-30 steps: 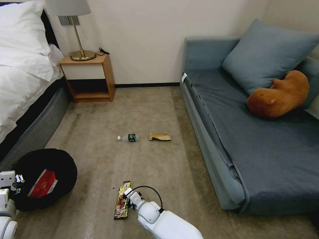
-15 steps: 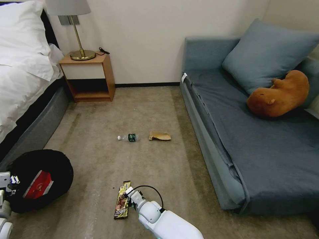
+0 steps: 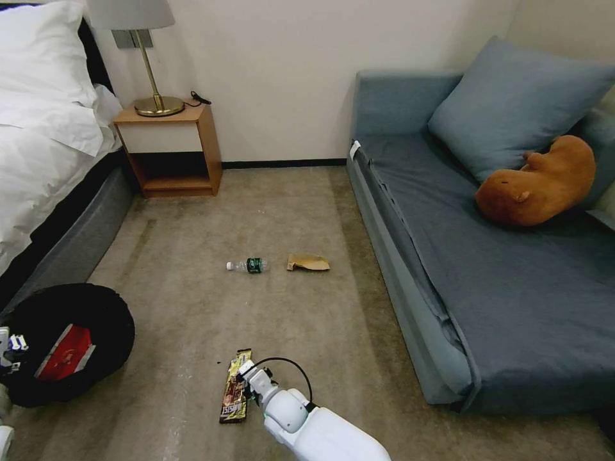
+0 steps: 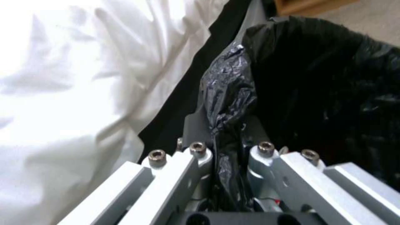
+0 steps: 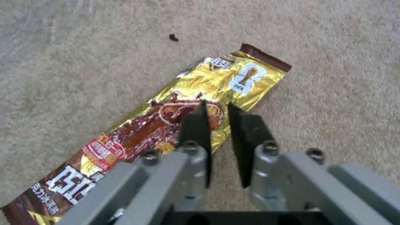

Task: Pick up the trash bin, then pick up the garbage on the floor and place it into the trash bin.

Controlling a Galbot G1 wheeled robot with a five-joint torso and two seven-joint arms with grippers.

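Left gripper (image 4: 227, 137): at the left edge of the head view, low beside the bed (image 3: 45, 147); fingers (image 4: 196, 131) pressed together on a fold of the crinkled black liner at the rim of the trash bin (image 3: 96, 307), as the left wrist view shows. Trash bin: held at that rim, close against the bed's grey base, mouth open toward the camera; contents, one red-and-white wrapper (image 3: 63, 352) lying flat inside on the black bag. Nightstand (image 3: 170, 150): wooden, against the far wall beside the bed, carrying a brass lamp (image 3: 150, 64). Floor (image 3: 192, 224): beige carpet, bearing the remaining garbage. Gold-brown snack wrapper (image 3: 235, 386): long, flat on the carpet near the front edge of the floor, lengthwise toward the wall. Right gripper (image 5: 217, 125): low over the carpet at the wrapper's right side; fingers (image 5: 196, 125) dark, drawn nearly together with a narrow gap, their tips over the wrapper's edge near its gold end; whether they touch the foil cannot be told. Clear bottle with green label (image 3: 248, 265): on its side at mid-floor. Crumpled brown paper bag (image 3: 307, 262): just right of the bottle, apart from it. Sofa (image 3: 500, 288): blue-grey, along the right side, carrying a blue cushion (image 3: 512, 102) and a brown plush animal (image 3: 538, 182).
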